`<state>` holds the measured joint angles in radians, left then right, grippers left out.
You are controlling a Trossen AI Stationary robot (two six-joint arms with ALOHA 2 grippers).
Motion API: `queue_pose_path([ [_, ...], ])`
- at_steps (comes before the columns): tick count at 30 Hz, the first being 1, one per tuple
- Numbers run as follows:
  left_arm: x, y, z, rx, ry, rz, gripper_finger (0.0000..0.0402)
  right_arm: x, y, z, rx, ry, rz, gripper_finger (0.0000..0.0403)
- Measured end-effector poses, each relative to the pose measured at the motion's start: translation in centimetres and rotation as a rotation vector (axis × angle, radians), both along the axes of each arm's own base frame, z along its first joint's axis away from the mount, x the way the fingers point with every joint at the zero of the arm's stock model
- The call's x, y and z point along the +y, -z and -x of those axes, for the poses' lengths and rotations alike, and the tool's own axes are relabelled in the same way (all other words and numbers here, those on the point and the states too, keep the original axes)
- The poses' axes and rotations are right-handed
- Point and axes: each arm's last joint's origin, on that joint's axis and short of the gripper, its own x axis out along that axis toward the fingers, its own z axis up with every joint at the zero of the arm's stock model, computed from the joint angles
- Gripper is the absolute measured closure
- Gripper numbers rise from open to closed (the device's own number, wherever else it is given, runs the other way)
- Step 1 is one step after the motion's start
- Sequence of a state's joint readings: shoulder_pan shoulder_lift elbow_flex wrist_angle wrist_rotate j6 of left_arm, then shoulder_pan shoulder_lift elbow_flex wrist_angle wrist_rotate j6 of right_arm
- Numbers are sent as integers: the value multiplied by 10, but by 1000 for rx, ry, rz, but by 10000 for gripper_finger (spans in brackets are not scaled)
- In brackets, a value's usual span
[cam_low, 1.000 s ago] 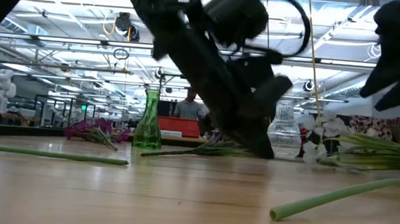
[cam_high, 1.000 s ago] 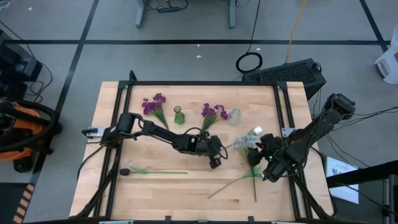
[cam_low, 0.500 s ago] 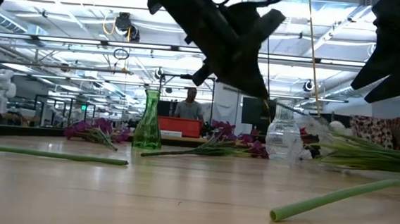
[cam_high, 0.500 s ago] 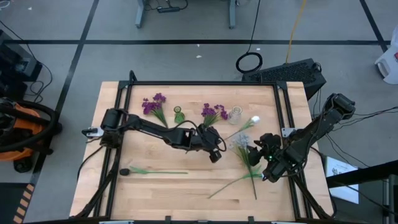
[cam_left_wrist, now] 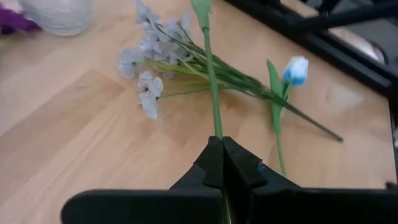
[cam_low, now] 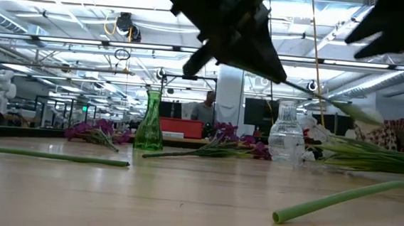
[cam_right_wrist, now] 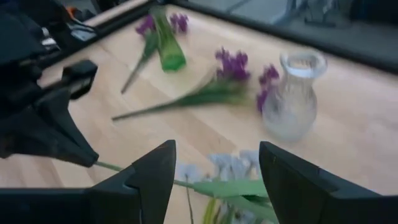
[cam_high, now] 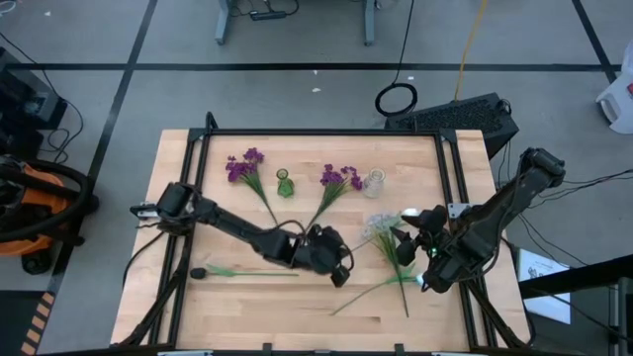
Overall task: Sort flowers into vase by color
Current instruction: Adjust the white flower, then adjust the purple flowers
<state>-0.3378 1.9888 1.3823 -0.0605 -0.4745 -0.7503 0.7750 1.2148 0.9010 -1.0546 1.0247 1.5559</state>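
**Left arm lifts a green stem above the sorting table**

We see the left gripper (cam_high: 339, 271) near the middle of the wooden table (cam_high: 198, 297), its two fingers (cam_left_wrist: 214, 163) pinched together on a thin green stem (cam_left_wrist: 211, 93). The stem runs forward from the jaws, above a loose bunch of pale grey-lilac flowers (cam_left_wrist: 146, 74) and a white bud (cam_left_wrist: 296, 70) lying flat on the wood.

The right gripper (cam_high: 427, 237) hangs near the table's right edge, just beside that bunch, its fingers (cam_right_wrist: 152, 177) spread apart and holding nothing.

Toward the far side stand a green vase (cam_high: 285, 184) and a clear glass vase (cam_high: 374, 182), both upright. One purple flower (cam_high: 244, 166) lies left of the green vase; another purple flower (cam_high: 340, 179) lies between the two vases. A further long stem (cam_high: 247, 272) lies near the left front.
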Motion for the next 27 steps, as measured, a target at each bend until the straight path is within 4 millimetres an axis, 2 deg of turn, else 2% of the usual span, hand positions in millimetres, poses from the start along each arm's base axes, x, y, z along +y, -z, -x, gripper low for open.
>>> queue_pose_path([
  [5, -21, 10, 2, -44, -45, 1, 401, 3, -13, -4, -25, -34, 61, 181],
  [10, -32, 23, -14, -200, -15, 84, 401, 4, -13, -5, -30, -38, 56, 181],
  [15, -34, 62, -21, -172, -34, 146, 394, 7, -14, -6, -59, -45, 28, 181],
  [20, -41, 88, -24, -184, -63, 232, 382, 9, -14, -7, -71, -49, 15, 181],
  [22, -43, 98, -23, -170, -64, 251, 372, 10, -14, -7, -72, -52, 0, 181],
  [27, -54, 98, -20, -174, -29, 256, 315, 13, -10, -8, -9, -80, -61, 181],
])
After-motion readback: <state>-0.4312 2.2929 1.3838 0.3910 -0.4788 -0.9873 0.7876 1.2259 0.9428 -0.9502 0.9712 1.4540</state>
